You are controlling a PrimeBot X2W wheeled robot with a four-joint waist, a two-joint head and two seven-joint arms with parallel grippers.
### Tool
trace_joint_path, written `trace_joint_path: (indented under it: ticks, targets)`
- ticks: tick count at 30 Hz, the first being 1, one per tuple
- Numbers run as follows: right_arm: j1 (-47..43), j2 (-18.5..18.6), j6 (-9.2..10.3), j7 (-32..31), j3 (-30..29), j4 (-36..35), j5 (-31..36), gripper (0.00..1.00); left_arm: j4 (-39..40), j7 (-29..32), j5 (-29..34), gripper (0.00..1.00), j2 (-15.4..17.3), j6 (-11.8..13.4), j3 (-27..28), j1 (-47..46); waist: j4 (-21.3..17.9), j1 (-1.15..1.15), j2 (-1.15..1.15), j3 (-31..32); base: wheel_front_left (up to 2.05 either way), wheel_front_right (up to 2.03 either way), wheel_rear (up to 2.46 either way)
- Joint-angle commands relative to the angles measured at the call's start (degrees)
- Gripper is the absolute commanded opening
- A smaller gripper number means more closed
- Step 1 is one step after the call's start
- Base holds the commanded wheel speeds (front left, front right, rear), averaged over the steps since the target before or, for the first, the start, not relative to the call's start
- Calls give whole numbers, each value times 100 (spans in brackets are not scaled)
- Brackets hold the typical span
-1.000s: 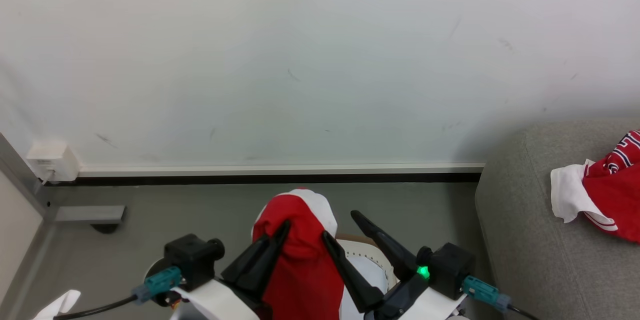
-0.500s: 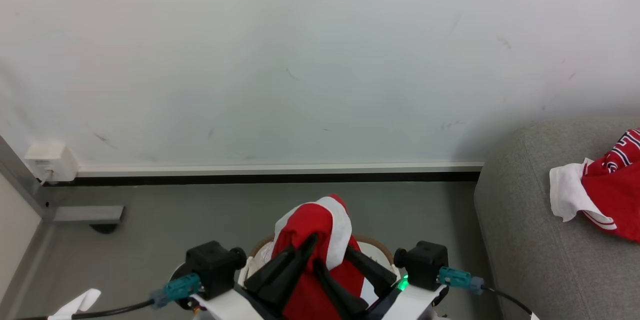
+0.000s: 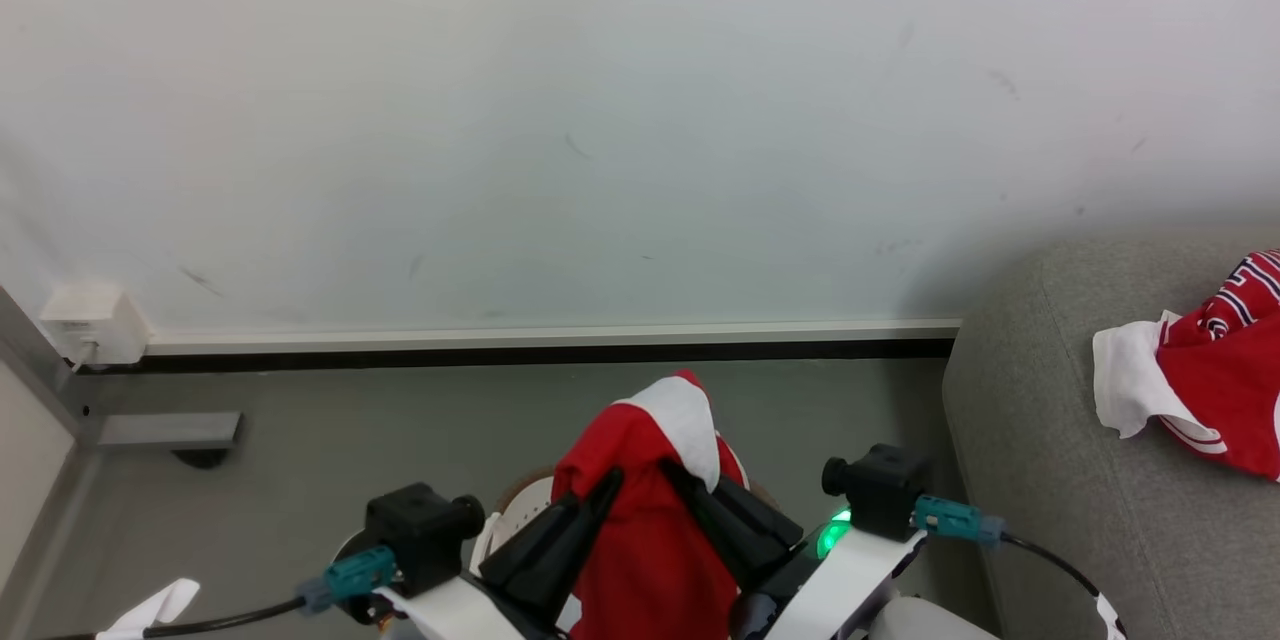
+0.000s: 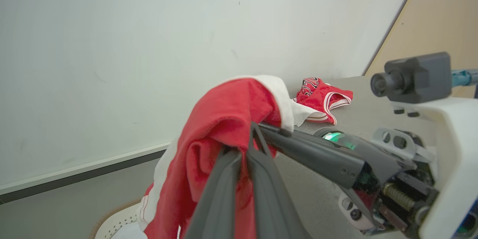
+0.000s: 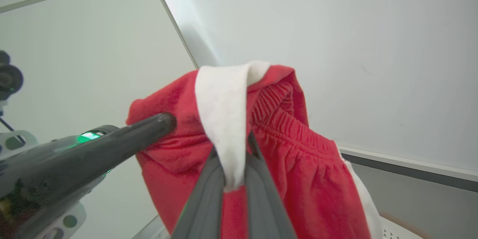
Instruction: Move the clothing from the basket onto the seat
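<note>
garment (image 3: 645,540): soft, light, limp, drapes | my left end effector (image 4: 242,145) and right end effector (image 5: 233,149) both clamped on it | best hold: bunched waistband (image 5: 287,127), not loose hem

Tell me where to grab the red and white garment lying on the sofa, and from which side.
Grip the white flap of the garment: it juts loose toward the rounded end of the sofa, away from the bunched red part. Probably best to come down from above on that side, pinching the flap's edge.
</note>
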State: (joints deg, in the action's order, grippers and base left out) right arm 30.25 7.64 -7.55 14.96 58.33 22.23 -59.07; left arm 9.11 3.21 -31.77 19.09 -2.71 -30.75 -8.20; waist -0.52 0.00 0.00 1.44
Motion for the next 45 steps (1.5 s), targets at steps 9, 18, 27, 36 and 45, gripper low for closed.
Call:
trace_joint_path:
  ticks: [9, 18, 27, 36, 45]
  targets:
    - [-140, 174, 13, 25, -661, -277, 352, 0, -245, -314, 204, 100, -33, 143, 42, -44, -132, 0, 0, -57, 0, 0, 0]
    - [-250, 340, 13, 26, -1285, -522, 761, 0, -503, -711, 534, 100, -56, 164, -72, -92, -518, 0, 0, -141, 0, 0, 0]
    - [-311, 480, 13, 26, -1696, -790, 1053, 0, -839, -1068, 808, 100, -148, 98, -306, -183, -1196, 0, 0, -280, 0, 0, 0]
    - [-407, 588, 13, 25, -2004, -1005, 1228, 0, -987, -1211, 863, 100, -196, 68, -387, -330, -1804, 0, 0, -406, 0, 0, 0]
    - [-475, 637, 13, 26, -2260, -1114, 1363, 0, -1023, -1242, 859, 100, -232, 34, -469, -410, -1941, 0, 0, -510, 0, 0, 0]
